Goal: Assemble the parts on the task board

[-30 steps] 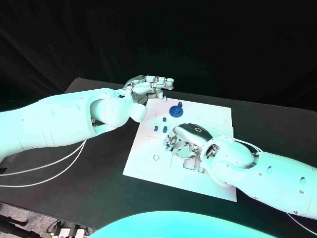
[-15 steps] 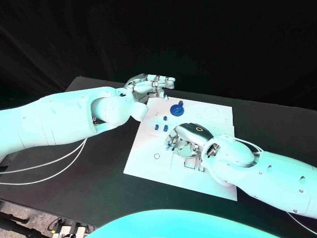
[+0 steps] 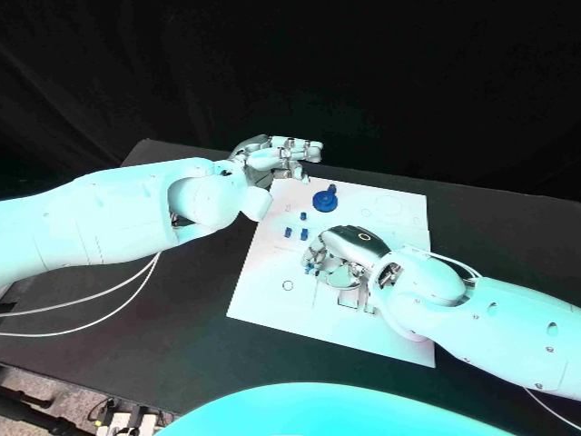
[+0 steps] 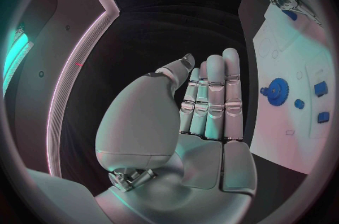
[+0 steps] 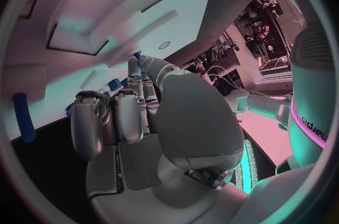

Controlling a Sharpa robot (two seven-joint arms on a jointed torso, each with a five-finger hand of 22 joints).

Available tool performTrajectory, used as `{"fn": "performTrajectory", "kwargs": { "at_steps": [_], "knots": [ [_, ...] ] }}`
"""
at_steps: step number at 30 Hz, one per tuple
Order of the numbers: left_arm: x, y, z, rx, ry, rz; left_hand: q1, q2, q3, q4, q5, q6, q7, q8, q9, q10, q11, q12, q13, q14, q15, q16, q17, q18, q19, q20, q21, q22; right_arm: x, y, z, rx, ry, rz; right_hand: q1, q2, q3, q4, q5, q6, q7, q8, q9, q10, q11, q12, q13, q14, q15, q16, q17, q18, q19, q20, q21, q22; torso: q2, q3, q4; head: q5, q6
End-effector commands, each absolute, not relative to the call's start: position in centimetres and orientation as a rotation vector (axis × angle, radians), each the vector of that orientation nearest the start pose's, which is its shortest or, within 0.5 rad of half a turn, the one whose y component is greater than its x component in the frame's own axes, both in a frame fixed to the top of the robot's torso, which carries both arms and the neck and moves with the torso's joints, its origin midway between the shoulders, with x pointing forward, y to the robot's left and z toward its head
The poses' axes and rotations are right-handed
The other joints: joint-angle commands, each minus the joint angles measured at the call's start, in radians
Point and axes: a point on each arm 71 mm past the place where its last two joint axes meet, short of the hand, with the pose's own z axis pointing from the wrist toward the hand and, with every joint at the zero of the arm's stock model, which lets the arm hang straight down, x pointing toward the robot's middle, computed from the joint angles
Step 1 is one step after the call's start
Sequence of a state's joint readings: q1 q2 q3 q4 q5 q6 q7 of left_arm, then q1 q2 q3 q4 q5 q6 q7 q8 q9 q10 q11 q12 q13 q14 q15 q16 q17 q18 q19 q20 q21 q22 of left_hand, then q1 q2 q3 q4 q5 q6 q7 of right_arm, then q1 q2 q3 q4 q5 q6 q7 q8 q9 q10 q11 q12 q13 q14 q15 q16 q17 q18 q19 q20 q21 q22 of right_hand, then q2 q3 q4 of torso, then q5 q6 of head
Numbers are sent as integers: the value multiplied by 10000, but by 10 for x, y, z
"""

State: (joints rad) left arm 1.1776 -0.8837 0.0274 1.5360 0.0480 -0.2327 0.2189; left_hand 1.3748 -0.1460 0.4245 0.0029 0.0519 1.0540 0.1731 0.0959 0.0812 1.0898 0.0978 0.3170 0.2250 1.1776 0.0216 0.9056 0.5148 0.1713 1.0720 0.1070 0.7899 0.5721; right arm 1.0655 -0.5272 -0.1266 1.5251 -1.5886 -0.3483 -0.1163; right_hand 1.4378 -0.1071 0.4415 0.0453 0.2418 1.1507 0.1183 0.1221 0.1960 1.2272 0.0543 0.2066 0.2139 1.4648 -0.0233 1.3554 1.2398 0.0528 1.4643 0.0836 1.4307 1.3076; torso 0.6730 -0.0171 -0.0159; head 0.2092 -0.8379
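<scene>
While its fingers (image 5: 130,108) curl in the air above the middle of the task board (image 3: 382,313), the right hand (image 3: 343,259) hangs palm-down beside a cluster of small blue parts (image 3: 309,270), and those fingertips are pinching another one; the wrist view shows the fingers bent inward with bits of blue just beyond their tips and a long blue piece (image 5: 23,117) lying apart on the white surface. The left hand (image 3: 275,156) hangs at about twelve o'clock from the board's far left corner, past its edge, and its fingers (image 4: 212,94) stand straight and pressed side by side with the thumb tucked alongside, grasping nothing. On the board itself, a round blue gear-like part (image 3: 323,202) stands at about eleven o'clock from the right hand, near the far edge, and it also shows in the left wrist view (image 4: 277,90) beside smaller blue pieces. Three small blue parts (image 3: 295,233) sit in a small triangle at about nine o'clock from the right hand's knuckles, just beside it. The white board lies on the black table (image 3: 147,300), with the right arm coming in across its near right corner.
</scene>
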Motion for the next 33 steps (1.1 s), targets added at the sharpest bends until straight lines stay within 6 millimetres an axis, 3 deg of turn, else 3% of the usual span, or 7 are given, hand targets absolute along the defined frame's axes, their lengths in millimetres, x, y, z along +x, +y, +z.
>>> {"fn": "performTrajectory", "kwargs": {
  "at_steps": [1, 33],
  "knots": [
    [489, 219, -174, -12494, 15445, -15714, -44, 48, -63, -23, -6, -94, -9, 53, -9, -45, -7, 16, 11, -15, -21, 6, -9, 129, 28, 11, -36, -16, 410, -37, -259, -4357, 17273, 9387, -85, 8, -19, -56, 60, 34, 23, 33, 10, 27, -64, -30, 11, 438, -47, 40, -9, -195, 350, -51, 4, 1979, -1, -2, 1, 10, -5],
    [489, 218, -175, -12494, 15549, -15692, -43, 48, -70, -26, -6, -103, -7, 54, -11, -57, -5, 23, 10, -23, -19, -1, -16, 129, 41, 13, -36, -18, 413, -33, -270, -4669, 18007, 8827, -223, 19, -50, -55, 28, 1, 29, 6, 28, 21, -51, -88, 20, 424, -34, 1, -73, -175, 303, -41, -87, 1944, -2, -6, 3, 11, -11]
  ]
}}
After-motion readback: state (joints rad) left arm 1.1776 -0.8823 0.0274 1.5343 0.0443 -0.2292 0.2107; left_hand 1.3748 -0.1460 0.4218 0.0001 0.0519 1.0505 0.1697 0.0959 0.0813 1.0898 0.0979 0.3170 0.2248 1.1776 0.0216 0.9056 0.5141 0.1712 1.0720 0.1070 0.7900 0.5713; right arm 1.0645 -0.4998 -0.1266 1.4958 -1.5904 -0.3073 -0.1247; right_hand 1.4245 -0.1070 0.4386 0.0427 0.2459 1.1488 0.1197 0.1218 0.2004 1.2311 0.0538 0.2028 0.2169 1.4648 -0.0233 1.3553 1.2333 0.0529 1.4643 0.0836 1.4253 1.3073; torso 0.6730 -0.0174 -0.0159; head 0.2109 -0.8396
